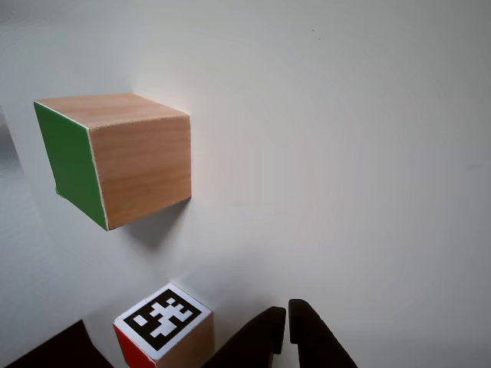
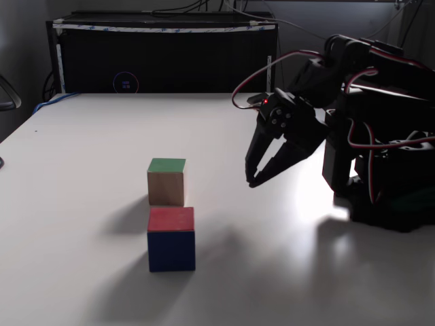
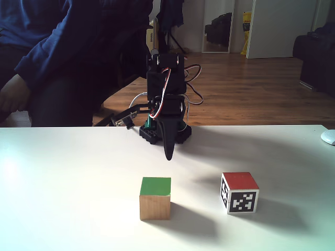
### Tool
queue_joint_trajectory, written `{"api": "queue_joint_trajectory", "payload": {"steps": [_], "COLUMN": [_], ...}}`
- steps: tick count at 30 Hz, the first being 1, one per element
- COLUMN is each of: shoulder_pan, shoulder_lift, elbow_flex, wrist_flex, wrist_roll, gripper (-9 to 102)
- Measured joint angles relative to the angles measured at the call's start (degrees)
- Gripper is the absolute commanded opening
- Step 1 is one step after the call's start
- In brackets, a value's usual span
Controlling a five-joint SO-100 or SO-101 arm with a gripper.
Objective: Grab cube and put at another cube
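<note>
Two wooden cubes sit on your white table (image 2: pixel 75 170), and neither one is in the gripper. In a fixed view from the side, the green-topped cube (image 2: pixel 166 181) stands just behind the second cube (image 2: pixel 171 239), which shows a red top and a blue front face there; whether the two touch cannot be told from that angle. The other fixed view, facing the arm, shows the green-topped cube (image 3: pixel 155 198) clearly apart from the second cube (image 3: pixel 239 193), which lies at about 3 o'clock from it and carries a black-and-white pixel marker on its near face under the red top.

Your gripper (image 2: pixel 252 182) hangs in the air at roughly 3 o'clock from the green-topped cube in the side view, tips pointed down at the table, well apart from both cubes. Its fingers are nearly together at the tips and hold nothing. From the front, the gripper (image 3: pixel 169 155) points straight down at about 12 o'clock above the green-topped cube.

In the other view you see the fingertips (image 1: pixel 287 328) at 6 o'clock, almost touching each other, with the green-faced cube (image 1: pixel 115 157) at about 10 o'clock and the marker cube (image 1: pixel 164 326) at about 7 o'clock, just beside the fingers.

A person in a dark blue sleeve (image 3: pixel 47 47) sits behind the table at 10 o'clock in the front view.
</note>
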State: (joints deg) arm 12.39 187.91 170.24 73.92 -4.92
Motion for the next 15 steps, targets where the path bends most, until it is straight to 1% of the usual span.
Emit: {"api": "queue_joint_trajectory", "payload": {"steps": [5, 15], "shoulder_pan": [1.32, 1.23], "shoulder_lift": [0.09, 0.26], "elbow_flex": [0.00, 0.00], "wrist_flex": [0.00, 0.00], "wrist_roll": [1.76, 1.76], "gripper": [0, 0]}}
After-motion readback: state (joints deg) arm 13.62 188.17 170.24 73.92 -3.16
